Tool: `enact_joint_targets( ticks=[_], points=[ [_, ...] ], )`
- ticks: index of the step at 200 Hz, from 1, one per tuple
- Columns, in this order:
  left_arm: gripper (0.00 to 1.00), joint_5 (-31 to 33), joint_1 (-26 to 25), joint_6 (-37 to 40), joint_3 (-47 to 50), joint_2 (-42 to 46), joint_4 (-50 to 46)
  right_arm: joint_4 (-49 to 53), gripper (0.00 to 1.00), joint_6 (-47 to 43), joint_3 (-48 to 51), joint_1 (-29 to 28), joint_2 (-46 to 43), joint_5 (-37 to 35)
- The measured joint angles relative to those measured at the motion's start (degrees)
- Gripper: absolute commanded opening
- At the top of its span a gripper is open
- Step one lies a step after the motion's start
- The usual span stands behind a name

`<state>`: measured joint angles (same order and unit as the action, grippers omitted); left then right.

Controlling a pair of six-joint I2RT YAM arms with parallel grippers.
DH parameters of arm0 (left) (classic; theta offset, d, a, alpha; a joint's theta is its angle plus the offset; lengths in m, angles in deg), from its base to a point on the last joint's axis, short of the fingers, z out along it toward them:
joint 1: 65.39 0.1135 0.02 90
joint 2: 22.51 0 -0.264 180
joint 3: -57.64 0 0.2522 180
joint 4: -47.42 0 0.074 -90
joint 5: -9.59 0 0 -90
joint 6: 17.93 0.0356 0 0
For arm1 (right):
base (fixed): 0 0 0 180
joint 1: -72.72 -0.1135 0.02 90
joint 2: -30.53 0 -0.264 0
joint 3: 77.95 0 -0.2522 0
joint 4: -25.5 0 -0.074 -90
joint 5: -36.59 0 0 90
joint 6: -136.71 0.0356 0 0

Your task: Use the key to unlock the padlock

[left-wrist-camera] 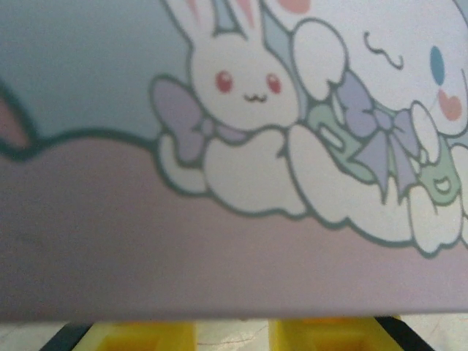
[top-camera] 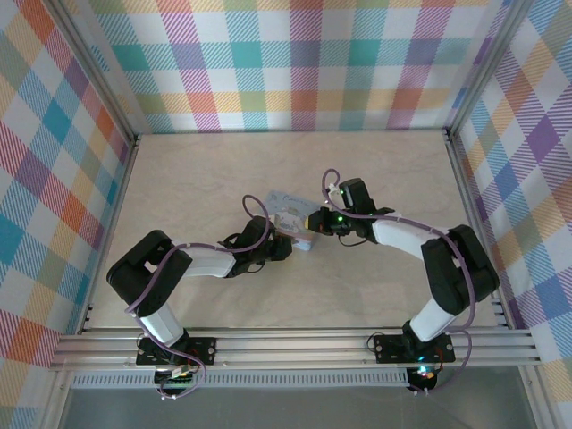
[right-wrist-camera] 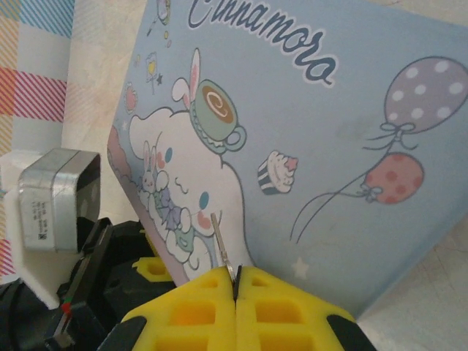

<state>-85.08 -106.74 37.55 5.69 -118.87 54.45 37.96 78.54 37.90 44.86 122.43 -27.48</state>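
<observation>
Yellow pads of the right claw [right-wrist-camera: 235, 281] pinched tight on the key [right-wrist-camera: 221, 241], right up against the cartoon tin [right-wrist-camera: 314, 146]

Key's a thin silvery sliver poking up from between those closed pads, its tip in front of the tin's printed lid by the white long-eared character, can't tell if it actually touches. Tin sits mid-worktop [top-camera: 223, 170] between both arms. Over on the other side the left claw [left-wrist-camera: 232, 333] is at the tin's edge, pads a little apart with bare worktop showing between them. No idea whether it's got any hold on the tin. Bright plaid walls [top-camera: 295, 63] all round.
</observation>
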Motion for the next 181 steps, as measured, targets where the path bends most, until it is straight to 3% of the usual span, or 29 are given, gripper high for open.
enact_joint_targets(
  ticks=[40,96,181],
  points=[
    [0.24,-1.57,-0.11,-4.35,-0.11,1.77,-2.93,1.77,0.0,-3.82,1.84,0.02,-10.08,-3.98],
    [0.22,-5.11,-0.17,-8.87,-3.67,5.77,-10.93,0.59,0.0,-7.43,13.22,-1.09,-22.84,-6.58],
    [0.2,-10.4,0.13,-16.2,-8.22,6.34,-16.37,-9.73,0.0,-10.27,26.34,-8.57,-27.65,-9.79]
  ],
)
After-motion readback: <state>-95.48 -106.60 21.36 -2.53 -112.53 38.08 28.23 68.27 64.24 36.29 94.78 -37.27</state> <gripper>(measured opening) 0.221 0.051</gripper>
